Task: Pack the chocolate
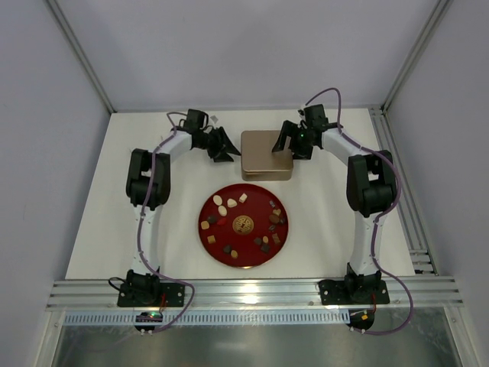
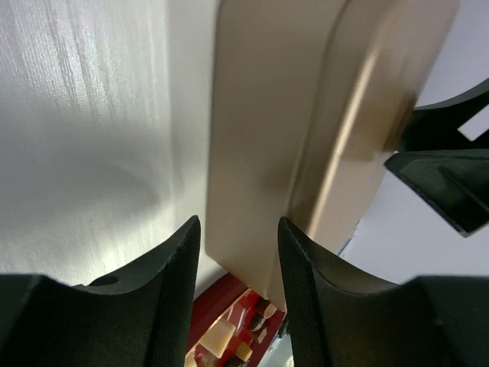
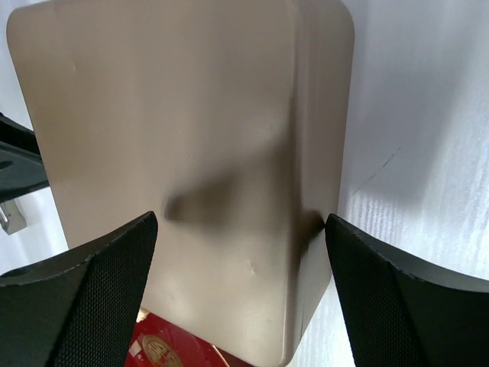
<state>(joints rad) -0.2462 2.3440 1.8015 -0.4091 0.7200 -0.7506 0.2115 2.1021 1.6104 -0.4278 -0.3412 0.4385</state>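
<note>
The chocolate (image 1: 229,203), small dark brown, tan and cream pieces, lies scattered on a round red plate (image 1: 246,243) in the middle of the table. Behind the plate sits a closed tan-gold tin (image 1: 266,155). My left gripper (image 1: 227,153) is open and empty at the tin's left edge. In the left wrist view its gap (image 2: 238,306) frames the tin's near corner (image 2: 252,229) and a few chocolates (image 2: 220,336). My right gripper (image 1: 294,149) is wide open at the tin's right side. In the right wrist view its fingers (image 3: 114,290) span the lid (image 3: 191,138), with one fingertip at the right edge.
The white table (image 1: 114,191) is walled by a frame on three sides, with a metal rail (image 1: 405,199) along the right. Both arm bases stand at the near edge. The right gripper shows in the left wrist view (image 2: 447,172).
</note>
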